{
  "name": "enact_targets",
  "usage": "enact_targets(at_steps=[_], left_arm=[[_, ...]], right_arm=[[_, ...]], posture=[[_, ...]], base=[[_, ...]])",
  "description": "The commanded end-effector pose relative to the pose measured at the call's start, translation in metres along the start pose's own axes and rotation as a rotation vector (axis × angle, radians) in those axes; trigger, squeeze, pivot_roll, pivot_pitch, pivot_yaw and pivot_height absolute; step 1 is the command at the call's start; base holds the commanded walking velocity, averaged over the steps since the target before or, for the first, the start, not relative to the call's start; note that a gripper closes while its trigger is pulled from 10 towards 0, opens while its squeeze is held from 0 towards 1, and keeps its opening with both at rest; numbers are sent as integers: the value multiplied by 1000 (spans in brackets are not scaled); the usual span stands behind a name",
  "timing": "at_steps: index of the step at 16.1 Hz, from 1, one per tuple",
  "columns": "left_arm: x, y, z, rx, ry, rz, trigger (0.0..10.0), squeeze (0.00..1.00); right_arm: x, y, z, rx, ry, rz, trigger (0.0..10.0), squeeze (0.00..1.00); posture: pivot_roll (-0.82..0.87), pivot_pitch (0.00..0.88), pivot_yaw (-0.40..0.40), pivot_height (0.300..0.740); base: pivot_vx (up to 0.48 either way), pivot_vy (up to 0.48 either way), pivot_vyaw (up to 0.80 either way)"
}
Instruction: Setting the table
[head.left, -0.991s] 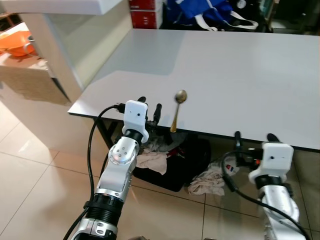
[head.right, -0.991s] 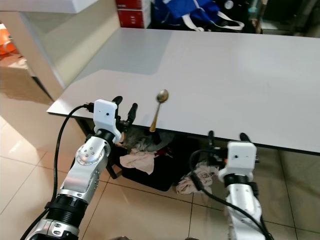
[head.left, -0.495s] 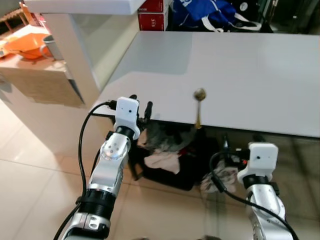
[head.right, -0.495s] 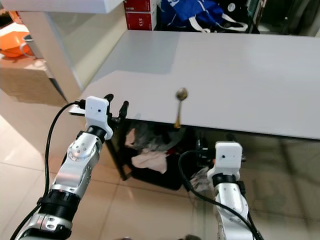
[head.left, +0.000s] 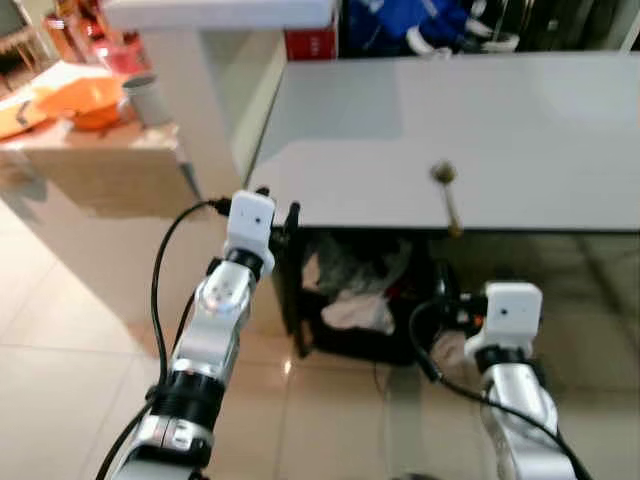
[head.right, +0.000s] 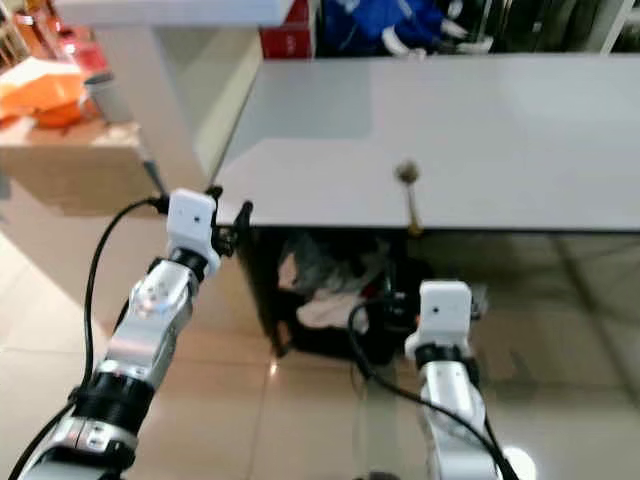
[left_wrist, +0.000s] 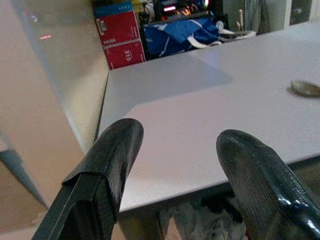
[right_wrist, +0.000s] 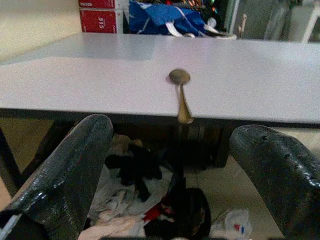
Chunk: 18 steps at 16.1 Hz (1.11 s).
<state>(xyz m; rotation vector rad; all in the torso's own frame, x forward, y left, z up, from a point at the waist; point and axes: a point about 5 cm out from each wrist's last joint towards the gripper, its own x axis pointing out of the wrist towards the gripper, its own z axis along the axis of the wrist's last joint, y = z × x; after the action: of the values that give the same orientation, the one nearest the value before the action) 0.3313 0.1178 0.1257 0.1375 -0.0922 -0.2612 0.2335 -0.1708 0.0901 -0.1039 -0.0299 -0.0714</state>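
One spoon (head.left: 446, 190) lies at the near edge of the grey counter (head.left: 520, 120), its handle tip poking over. Nothing else looks set, so I think the job has barely begun. The left gripper (left_wrist: 175, 165) and right gripper (right_wrist: 172, 165) hold nothing, jaws wide, near the counter's edge.

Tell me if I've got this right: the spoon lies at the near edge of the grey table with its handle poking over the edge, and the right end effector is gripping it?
Not quite. The spoon does lie at the near edge of the grey table, handle over the edge, but the right end effector is not gripping it. The right wrist view shows its fingers spread open, short of the spoon and lower than the tabletop.
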Motion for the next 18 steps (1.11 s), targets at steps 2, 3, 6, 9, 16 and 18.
enact_targets(at_steps=[2, 3, 6, 9, 16, 18], left_arm=[[-3, -2, -8, -24, 27, -2, 10000, 0], [-4, -1, -9, -27, 32, -1, 10000, 0], [-1, 0, -13, -135, 75, 33, 10000, 0], [-12, 25, -28, -175, 152, 138, 10000, 0], [-38, 35, -37, -69, 163, 118, 10000, 0], [-35, 25, -25, -61, 101, 89, 10000, 0]], right_arm=[[-5, -8, -1, 93, 9, -44, 10000, 0], [-7, -10, -3, 116, 19, -59, 10000, 0], [-9, -17, 0, 187, 8, -89, 10000, 0], [-7, -24, 2, 141, -10, -102, 10000, 0], [-26, -19, 0, 13, 16, -20, 10000, 0], [-30, -15, -3, -14, 12, -22, 10000, 0]], posture=[[-40, 0, 108, 740], [-43, 0, 108, 740], [-57, 0, 106, 740], [-66, 0, 114, 740], [-87, 0, 104, 740], [-77, 0, 89, 740]], base=[[0, 480, 0], [0, 480, 0], [0, 480, 0], [0, 480, 0], [0, 480, 0], [0, 0, 0]])
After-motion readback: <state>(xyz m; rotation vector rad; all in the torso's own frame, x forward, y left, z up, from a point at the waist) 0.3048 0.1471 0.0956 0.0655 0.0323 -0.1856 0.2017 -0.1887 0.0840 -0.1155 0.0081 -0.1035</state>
